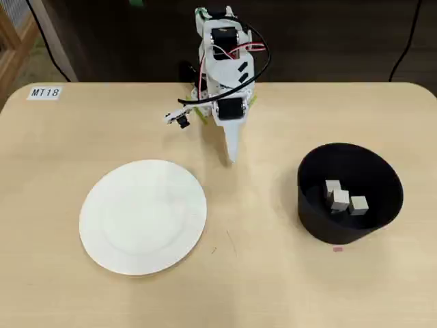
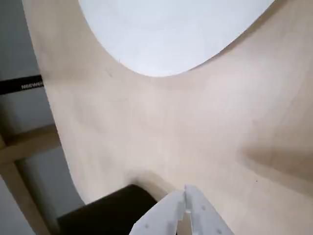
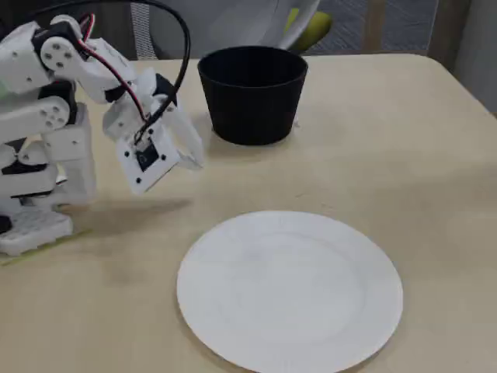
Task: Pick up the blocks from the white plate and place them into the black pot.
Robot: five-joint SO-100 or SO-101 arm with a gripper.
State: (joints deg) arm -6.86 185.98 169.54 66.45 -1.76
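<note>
The gripper (image 1: 231, 158) hangs empty above the bare table (image 1: 259, 287), its white fingers pressed together into one narrow point, long axis running from the arm's base toward the table's near edge in the overhead view; the wrist view shows the same fingertips (image 2: 193, 203) meeting with no gap; to its right in the overhead view stands the black pot (image 1: 314, 219), upright, mouth open to the ceiling, with three pale blocks (image 1: 339, 199) clustered touching on its floor, a fourth not discernible; the white plate (image 1: 143, 216) lies flat to the left, well apart from the pot, nothing on it.
</note>
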